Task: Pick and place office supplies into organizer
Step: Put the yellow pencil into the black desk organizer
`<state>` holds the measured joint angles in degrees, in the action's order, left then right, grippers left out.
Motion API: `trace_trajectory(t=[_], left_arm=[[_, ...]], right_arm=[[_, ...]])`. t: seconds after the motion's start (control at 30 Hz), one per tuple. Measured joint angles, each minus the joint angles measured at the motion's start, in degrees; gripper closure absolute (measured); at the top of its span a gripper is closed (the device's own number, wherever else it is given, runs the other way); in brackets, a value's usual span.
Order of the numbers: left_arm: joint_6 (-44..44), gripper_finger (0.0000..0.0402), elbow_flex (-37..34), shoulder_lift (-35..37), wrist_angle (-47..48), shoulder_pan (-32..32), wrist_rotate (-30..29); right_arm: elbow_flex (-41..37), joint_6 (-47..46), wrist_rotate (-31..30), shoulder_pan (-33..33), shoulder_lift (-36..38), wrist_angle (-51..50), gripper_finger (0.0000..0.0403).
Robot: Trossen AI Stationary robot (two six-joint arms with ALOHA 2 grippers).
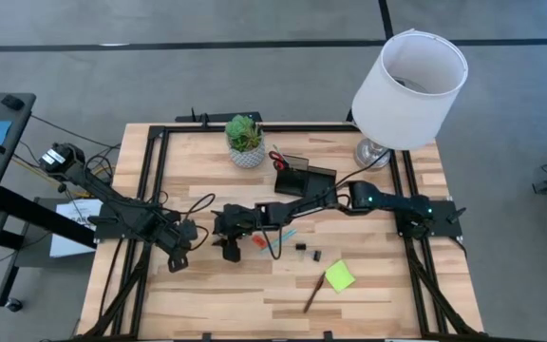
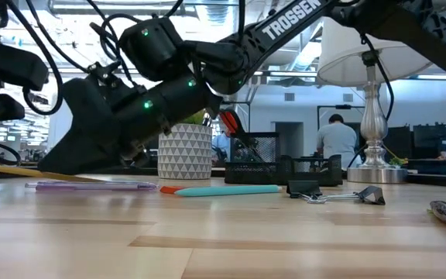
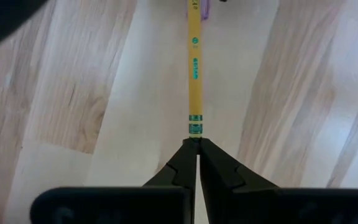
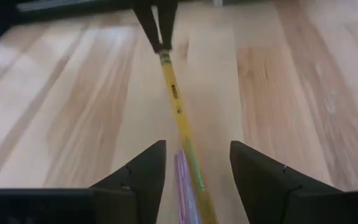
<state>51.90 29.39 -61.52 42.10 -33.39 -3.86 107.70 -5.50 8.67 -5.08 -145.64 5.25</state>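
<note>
A yellow pencil (image 3: 194, 62) lies along the table between my two grippers. My left gripper (image 3: 196, 146) is shut on its eraser end and shows far off in the right wrist view (image 4: 160, 37). My right gripper (image 4: 197, 152) is open and low over the table (image 1: 228, 249). Its fingers stand on either side of the pencil (image 4: 176, 99) and a purple pen (image 4: 182, 171) and touch neither. The black organizer (image 1: 304, 177) holds red-handled scissors (image 1: 278, 159). Teal pen (image 2: 227, 190), orange eraser (image 1: 259, 241), black clips (image 2: 304, 187), green sticky pad (image 1: 339, 276) and brown pencil (image 1: 311, 296) lie on the table. My left gripper pinches the yellow pencil's eraser end, just behind the green-banded ferrule (image 3: 195, 124), between its two fingertips. The fingers come at it nearly straight down from above, on the table's left side. The pencil's far part runs beside the purple pen.
A white patterned plant pot (image 1: 246, 142) stands left of the organizer, and a lamp (image 1: 406, 76) stands at the far right corner. Black frame rails run along the table's left and right sides. A person (image 2: 335, 139) stands in the room behind.
</note>
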Motion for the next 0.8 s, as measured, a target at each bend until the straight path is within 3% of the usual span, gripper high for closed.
trace_trajectory(t=[0.53,0.8], left_arm=[[0.4,0.0401,0.0,0.0,-6.9,0.0,-2.9],[0.6,0.0401,0.0,0.0,-7.1,0.0,-2.9]], right_arm=[[-0.1,1.5,-1.0,0.2,0.0,-0.6,0.0263],[-0.1,3.4,-0.8,-0.1,0.0,-1.8,0.0303]])
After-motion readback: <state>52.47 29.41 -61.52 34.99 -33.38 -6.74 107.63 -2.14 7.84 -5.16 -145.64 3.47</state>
